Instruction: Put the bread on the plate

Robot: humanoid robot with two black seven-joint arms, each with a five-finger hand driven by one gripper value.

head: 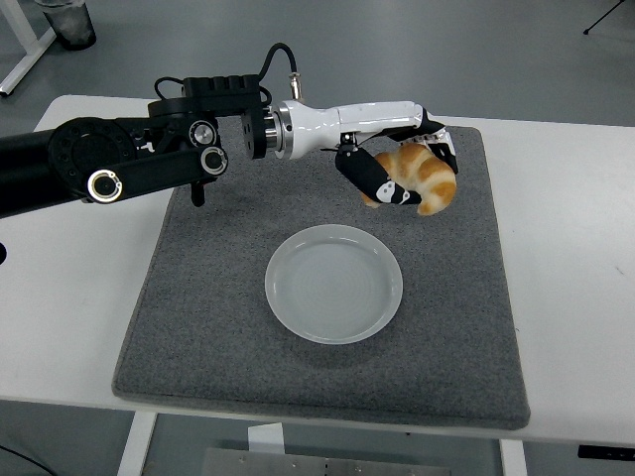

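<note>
Bread held in the air, plate below and nearer

The left hand [405, 171] is curled around the bread [421, 179], carrying it above the mat [456, 327] on the worktop [566, 278]. The plate [334, 284] lies down and to the hand's left, toward the near edge, empty, so the drop means coming back and lowering. The right arm is out of view

**Hidden and cropped items, head view**

Left arm [119, 164]: runs off the left edge of frame. Bread [422, 178]: near side partly covered by the left hand [397, 164]. Grey mat [198, 297]: far edge hidden behind the arm. Dark container [69, 22], upper left: top cropped, type unclear. Table legs cropped at the bottom edge.
</note>
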